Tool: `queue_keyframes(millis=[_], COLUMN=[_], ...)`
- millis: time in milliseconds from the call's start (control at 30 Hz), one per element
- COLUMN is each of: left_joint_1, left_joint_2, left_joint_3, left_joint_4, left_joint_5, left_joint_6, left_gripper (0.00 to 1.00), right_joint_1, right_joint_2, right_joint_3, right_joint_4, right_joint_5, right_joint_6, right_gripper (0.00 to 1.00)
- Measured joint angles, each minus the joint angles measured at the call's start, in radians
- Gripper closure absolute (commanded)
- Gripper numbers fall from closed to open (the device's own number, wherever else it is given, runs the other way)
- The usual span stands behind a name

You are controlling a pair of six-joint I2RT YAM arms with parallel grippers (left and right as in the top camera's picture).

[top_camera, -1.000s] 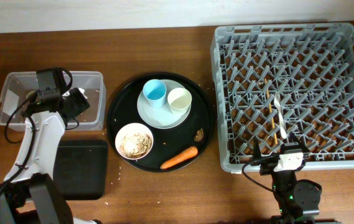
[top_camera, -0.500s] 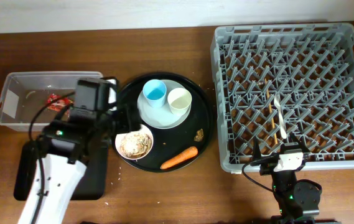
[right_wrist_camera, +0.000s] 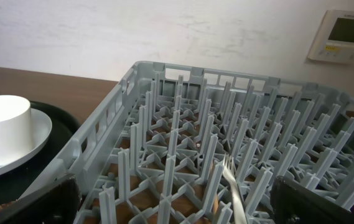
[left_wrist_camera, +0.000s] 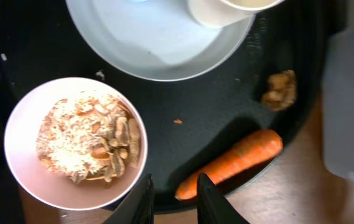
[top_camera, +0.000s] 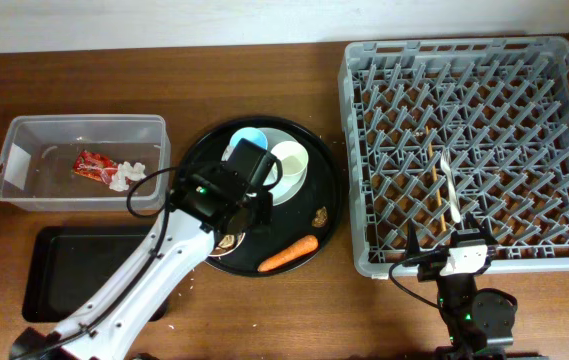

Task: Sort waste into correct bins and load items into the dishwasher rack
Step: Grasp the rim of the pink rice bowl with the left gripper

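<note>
Brown wooden tabletop point(top_camera: 264, 80) fills the overhead view, with a strip of pale wall beyond its far edge. The large grey dishwasher rack point(top_camera: 469, 150) stands along the right edge, and a white fork point(top_camera: 449, 190) lies among its pegs. Near the left edge, the clear tub point(top_camera: 24, 150) holds the red wrapper point(top_camera: 92, 165) and the white tissue point(top_camera: 129, 173). The shallow black tray point(top_camera: 74, 275) lies toward the front-left corner. At the middle of the table, the round black tray point(top_camera: 329, 175) bears the grey plate point(left_wrist_camera: 158, 43), on which stand the blue cup point(top_camera: 249, 138) and the cream cup point(top_camera: 289, 160). Also on it are the carrot point(left_wrist_camera: 232, 162), the brown crumbs point(left_wrist_camera: 280, 90) and the pinkish bowl point(left_wrist_camera: 21, 143) of food scraps point(left_wrist_camera: 93, 140). The left gripper point(left_wrist_camera: 172, 202) hovers over the middle of that tray, between bowl and carrot, its fingers a little apart and clasping nothing. The right gripper point(right_wrist_camera: 180, 199) sits at the front edge facing the rack, its fingers spread wide and empty
</note>
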Motion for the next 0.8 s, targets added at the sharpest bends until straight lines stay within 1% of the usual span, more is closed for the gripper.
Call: queue_keyframes(millis=[67,167,433,567,700,800], left_joint_1=[0.0,0.0,0.0,0.0,0.0,0.0], left_joint_2=[0.037,0.092,0.264,0.277,0.277,0.279], left_joint_3=[0.0,-0.021,-0.028,-0.028,-0.046,-0.09], left_joint_4=[0.003,0.054,0.085,0.095,0.103,0.149], left_joint_5=[-0.027,-0.039,-0.09,-0.106,-0.118,-0.123], left_joint_6=[-0.011,-0.014,-0.017,-0.018,-0.051,-0.068], left_gripper=[0.77,0.77,0.76,0.75,0.75,0.77], right_joint_1=[0.0,0.0,0.0,0.0,0.0,0.0], right_joint_2=[0.0,0.0,0.0,0.0,0.0,0.0], right_joint_3=[0.0,0.0,0.0,0.0,0.0,0.0], right_joint_4=[0.0,0.0,0.0,0.0,0.0,0.0], right_joint_5=[0.0,0.0,0.0,0.0,0.0,0.0], right_joint_6=[0.0,0.0,0.0,0.0,0.0,0.0], right_gripper=[0.01,0.01,0.01,0.01,0.01,0.01])
